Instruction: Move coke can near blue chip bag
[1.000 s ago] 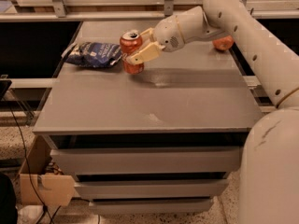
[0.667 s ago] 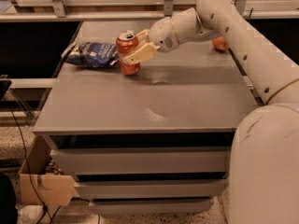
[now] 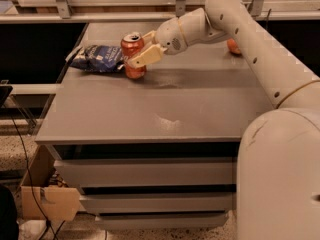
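Observation:
The coke can (image 3: 132,49) is red with a silver top and stands upright at the back left of the grey table (image 3: 165,109). The blue chip bag (image 3: 96,58) lies flat just left of the can, almost touching it. My gripper (image 3: 141,48) reaches in from the right, and its pale fingers (image 3: 145,58) are opening around the can's body. The can's base sits at or just above the table top.
An orange-red round fruit (image 3: 232,46) sits at the back right, half hidden behind my arm. A metal rail runs along the back edge. A cardboard box (image 3: 42,191) sits on the floor at the lower left. The table has drawers below.
My gripper has carried the coke can a little to the left, closer to the blue chip bag. The bag has not moved.

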`<move>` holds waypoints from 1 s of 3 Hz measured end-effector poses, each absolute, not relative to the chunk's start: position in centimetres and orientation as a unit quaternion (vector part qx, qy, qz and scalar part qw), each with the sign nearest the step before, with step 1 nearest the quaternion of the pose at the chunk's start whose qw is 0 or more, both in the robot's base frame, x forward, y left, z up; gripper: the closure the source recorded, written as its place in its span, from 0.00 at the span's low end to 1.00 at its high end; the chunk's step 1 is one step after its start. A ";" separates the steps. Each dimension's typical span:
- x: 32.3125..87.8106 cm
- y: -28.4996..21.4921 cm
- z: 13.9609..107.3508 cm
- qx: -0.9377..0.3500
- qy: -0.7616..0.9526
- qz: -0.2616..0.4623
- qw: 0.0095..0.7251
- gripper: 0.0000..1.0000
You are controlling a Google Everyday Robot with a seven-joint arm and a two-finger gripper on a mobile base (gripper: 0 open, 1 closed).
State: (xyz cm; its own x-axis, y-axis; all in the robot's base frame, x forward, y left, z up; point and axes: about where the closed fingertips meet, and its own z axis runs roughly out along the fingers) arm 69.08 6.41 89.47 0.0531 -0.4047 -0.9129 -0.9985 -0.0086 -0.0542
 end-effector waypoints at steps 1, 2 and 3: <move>69.3 6.8 89.5 -0.604 0.580 0.375 0.397 0.60; 69.4 7.1 89.4 -0.604 0.580 0.379 0.394 0.36; 69.5 7.3 89.4 -0.604 0.579 0.382 0.392 0.12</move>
State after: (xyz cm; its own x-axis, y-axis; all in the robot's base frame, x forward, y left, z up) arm 69.48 7.27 89.39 0.0366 -0.4000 -0.9158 -0.9993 -0.0206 -0.0310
